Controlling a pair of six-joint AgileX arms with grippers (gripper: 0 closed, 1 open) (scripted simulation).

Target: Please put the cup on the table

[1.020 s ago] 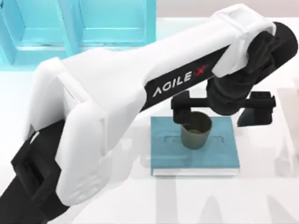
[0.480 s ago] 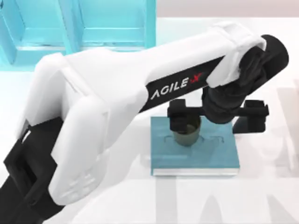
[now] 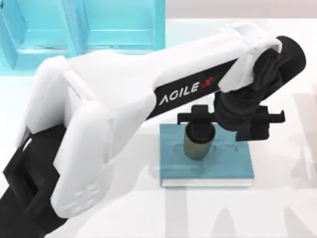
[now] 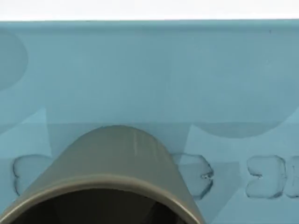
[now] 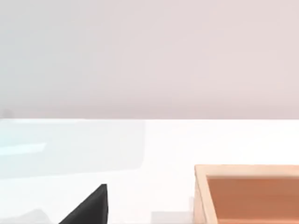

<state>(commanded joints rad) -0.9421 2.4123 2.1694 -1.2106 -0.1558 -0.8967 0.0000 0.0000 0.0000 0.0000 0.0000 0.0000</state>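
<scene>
The olive-green cup stands on the teal book, which lies on the white table right of centre. My left arm reaches across from the lower left, and its gripper hangs over the book's far edge. One dark finger covers the cup's rim and the other stands well to the cup's right, so the jaws look open. In the left wrist view the cup is very close, its dark inside at the picture's edge and the book beyond it.
A light-blue shelf unit stands along the back left of the table. The right wrist view shows a wooden box on the white surface, with a dark wedge near it.
My left gripper has come down toward the book and its fingers have drawn closer together. One finger now covers the cup's opening. The cup sits slightly further left on the book.
</scene>
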